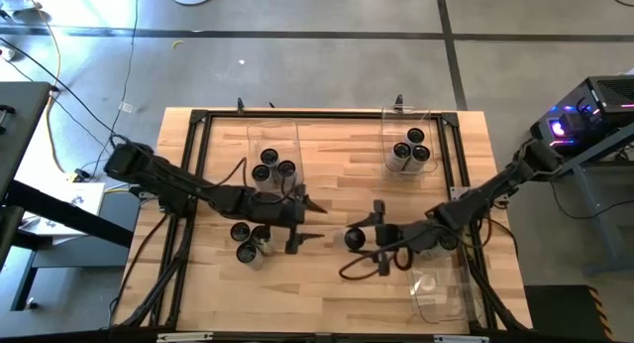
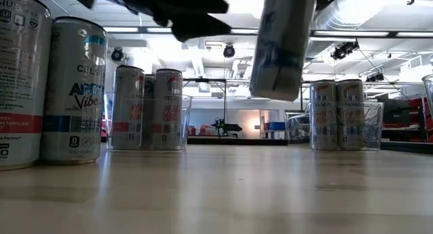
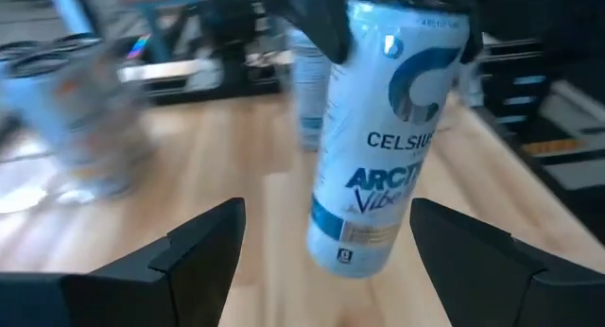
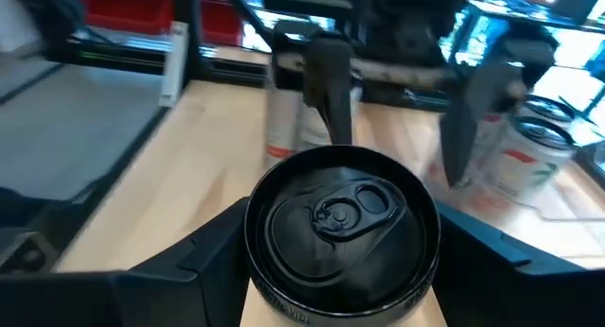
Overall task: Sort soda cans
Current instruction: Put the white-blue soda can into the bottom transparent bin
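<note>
Soda can [image 1: 356, 238] lifted off table [image 1: 337, 165] mid-centre, pinched at sides by right gripper [image 1: 369, 240]. Rigid, smooth, slick metal; best gripped mid-body. Left gripper [image 1: 309, 224] just left, jaws spread, empty

Three soda cans [image 1: 272, 170] stand in the left bin [image 1: 273, 135], three in the right bin [image 1: 409, 125].

Your high view looks straight down on the whole tabletop [image 1: 327, 174] from far above. Your low view sits at tabletop level, facing across into the room. Each wrist view looks forward from close range, facing the other. All four share the raised can [image 3: 378, 138] at mid-table.
</note>
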You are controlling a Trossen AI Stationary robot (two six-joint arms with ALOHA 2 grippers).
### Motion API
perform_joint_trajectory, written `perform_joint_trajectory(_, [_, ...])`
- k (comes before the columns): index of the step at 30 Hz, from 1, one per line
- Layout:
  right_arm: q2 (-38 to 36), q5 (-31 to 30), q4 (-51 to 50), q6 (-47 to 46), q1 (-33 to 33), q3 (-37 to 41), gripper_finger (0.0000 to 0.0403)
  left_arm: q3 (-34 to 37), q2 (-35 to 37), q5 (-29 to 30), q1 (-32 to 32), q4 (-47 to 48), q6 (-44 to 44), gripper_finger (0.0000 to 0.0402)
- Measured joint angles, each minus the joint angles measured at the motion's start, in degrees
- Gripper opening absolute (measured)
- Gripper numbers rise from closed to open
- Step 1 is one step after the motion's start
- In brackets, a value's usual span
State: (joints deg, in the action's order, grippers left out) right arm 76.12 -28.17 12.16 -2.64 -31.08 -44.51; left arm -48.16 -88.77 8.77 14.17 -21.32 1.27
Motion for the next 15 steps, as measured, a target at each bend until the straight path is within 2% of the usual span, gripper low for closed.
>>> perform_joint_trajectory(7, [0.0,3.3,1.1,1.3,-0.4,0.0,0.0243,0.0,-9.1,-13.9,-1.5,-14.8,3.3,0.0296])
perform_joint_trajectory(15, [0.0,5.4,3.0,3.1,2.7,-0.1,0.0243,0.0,-15.6,-21.3,-4.0,-27.3,0.1,0.0296])
